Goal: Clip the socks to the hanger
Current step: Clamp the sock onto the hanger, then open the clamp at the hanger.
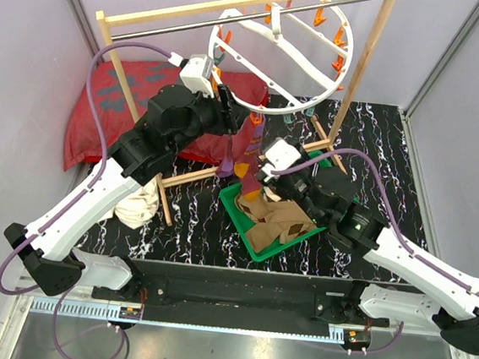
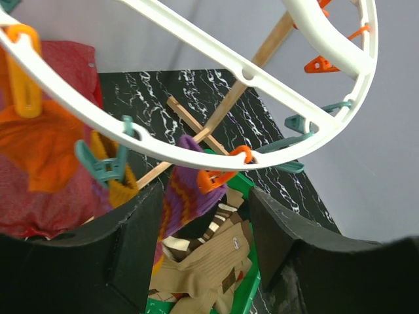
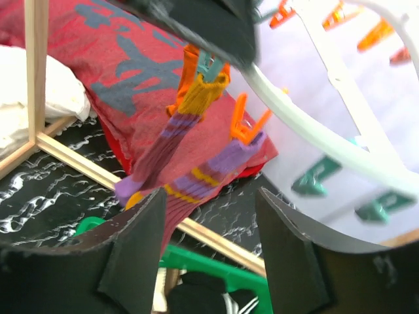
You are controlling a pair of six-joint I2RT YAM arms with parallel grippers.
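A purple knit sock (image 3: 196,175) with orange-yellow stripes is pinched by an orange plastic clip (image 3: 245,127) on the round white plastic hanger (image 2: 262,85). Ribbed tan socks (image 2: 203,275), one marked too small to be read, are piled in the green tray (image 1: 237,217). The left gripper (image 2: 204,219) and the right gripper (image 3: 209,212) are spread, with nothing grasped

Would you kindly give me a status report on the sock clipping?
Left gripper and right gripper open, empty. Two purple striped socks clipped on hanger. Argyle socks lie in green tray. Wooden rack legs near tray.

Bright, even light fills every view, and shadows are soft. In the right wrist view the white hanger (image 3: 327,140) looks blurry and washed out. The red cushion (image 3: 118,78) behind it is sharp.
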